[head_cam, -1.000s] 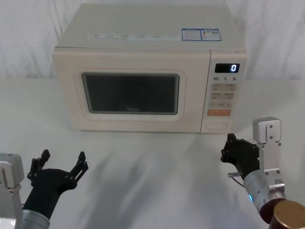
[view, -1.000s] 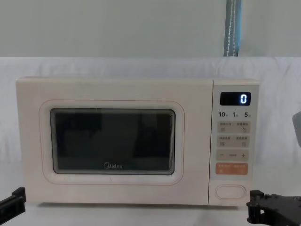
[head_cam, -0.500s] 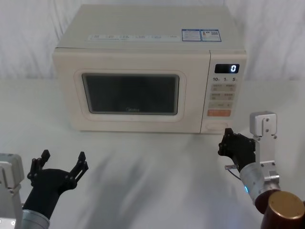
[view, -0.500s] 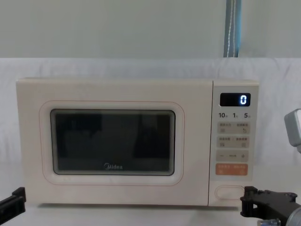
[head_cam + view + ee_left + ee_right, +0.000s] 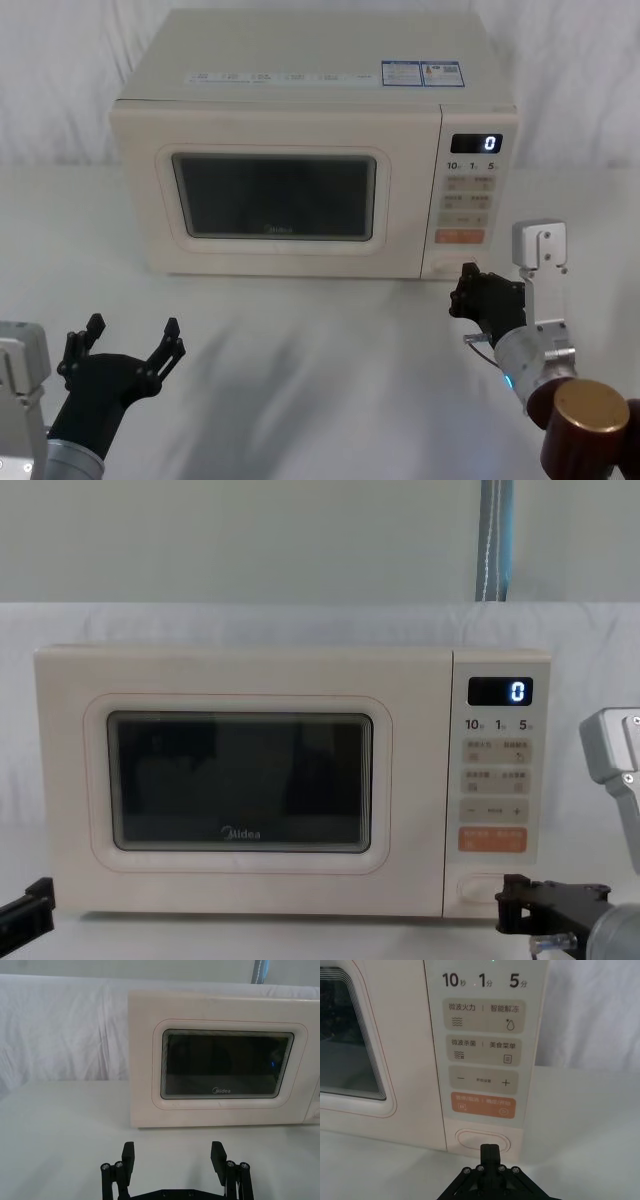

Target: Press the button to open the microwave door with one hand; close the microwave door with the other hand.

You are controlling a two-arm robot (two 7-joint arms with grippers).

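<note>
The cream microwave stands at the back of the table with the microwave door (image 5: 275, 195) (image 5: 240, 780) (image 5: 225, 1065) shut flush. The button (image 5: 470, 1139) (image 5: 480, 888) (image 5: 452, 266) is the wide oval key at the foot of the control panel. My right gripper (image 5: 463, 290) (image 5: 490, 1149) (image 5: 510, 905) is shut, its joined black tips right in front of the button's lower edge; I cannot tell whether they touch. My left gripper (image 5: 128, 340) (image 5: 172, 1152) hangs open low at the near left, well short of the door.
An orange key (image 5: 482, 1105) sits just above the button, and the display (image 5: 477, 143) reads 0. White cloth (image 5: 320, 340) covers the table, with bare room between the microwave and both arms. A white drape hangs behind.
My right gripper has moved forward and slightly left, from the open table up to the bottom of the control panel. The left arm and the door have not moved.
</note>
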